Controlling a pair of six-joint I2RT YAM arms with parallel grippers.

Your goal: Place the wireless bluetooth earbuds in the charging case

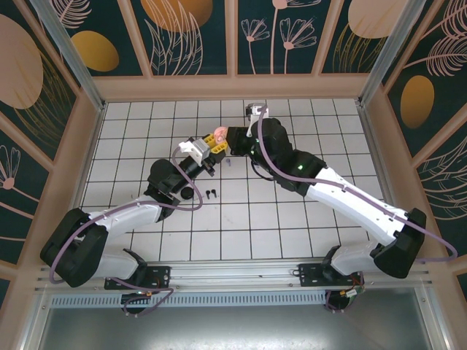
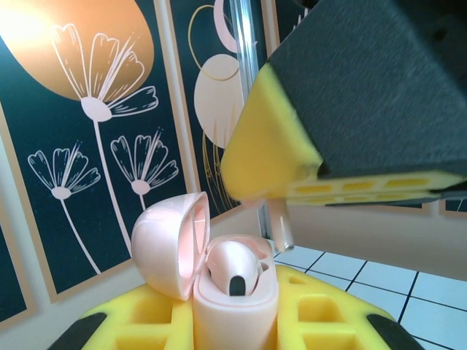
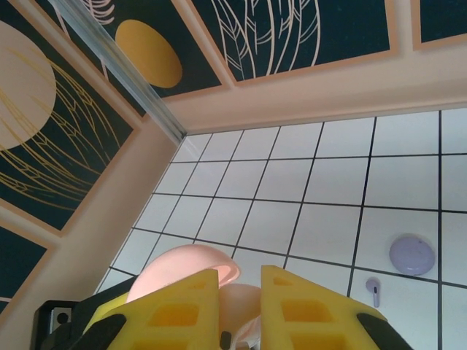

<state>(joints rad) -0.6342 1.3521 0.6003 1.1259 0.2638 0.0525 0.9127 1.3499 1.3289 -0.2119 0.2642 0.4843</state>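
The left gripper [image 2: 233, 317] is clenched on the pink case [image 2: 235, 310], gripping its lower body between yellow pads. The pink case stands upright and is held up off the table [image 1: 292, 219], with its lid swung open to the left in the left wrist view. A pink earbud [image 2: 232, 264] sits inside. Its long axis is roughly vertical, with the stem down in the well, the rounded head up and a dark patch facing the camera.

The right gripper [image 1: 232, 142] hangs just right of the pink case. Its pads are nearly together with something pale pink in the gap, but I cannot tell whether it is gripped.

A lilac earbud [image 3: 373, 290] lies flat on the table beneath and right of the pink case, its stem pointing away from the lilac case [image 3: 412, 254] just beside it. The black earbuds [image 1: 210, 194] and black case [image 1: 187, 192] lie left of the pink case, nearer the arm bases.
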